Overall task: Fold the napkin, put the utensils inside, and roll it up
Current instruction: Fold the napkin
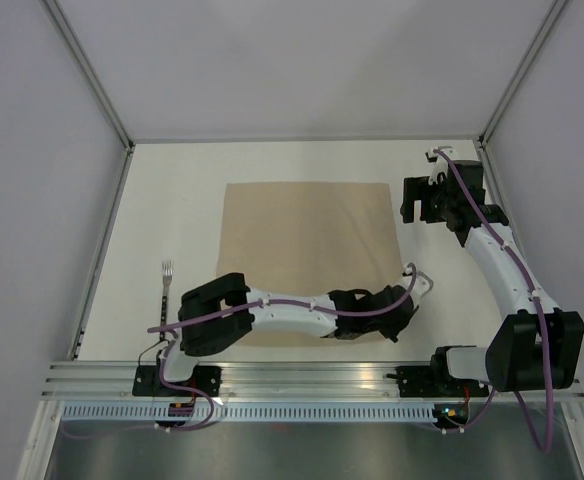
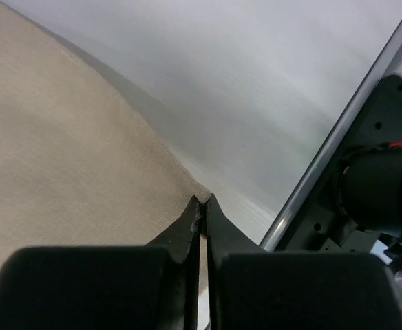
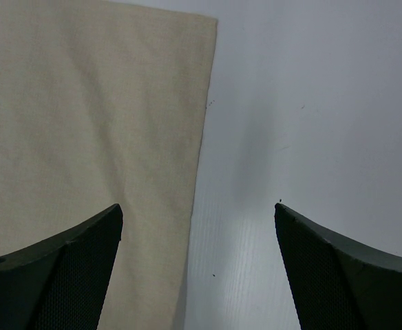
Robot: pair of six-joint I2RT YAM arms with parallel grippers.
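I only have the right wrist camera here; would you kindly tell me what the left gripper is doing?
Observer: The left gripper is shut at the near right corner of the napkin; it pinches the cloth.
Operator: Thank you. Where is the fork?
Observer: The fork lies on the table left of the napkin, apart from it, tines pointing toward the far edge.

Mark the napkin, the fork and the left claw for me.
napkin [image 1: 302, 240]: top view, middle of the cloth.
fork [image 1: 165, 292]: top view, its black handle.
left claw [image 2: 202, 201]: left wrist view, between tips shut on the napkin's corner.
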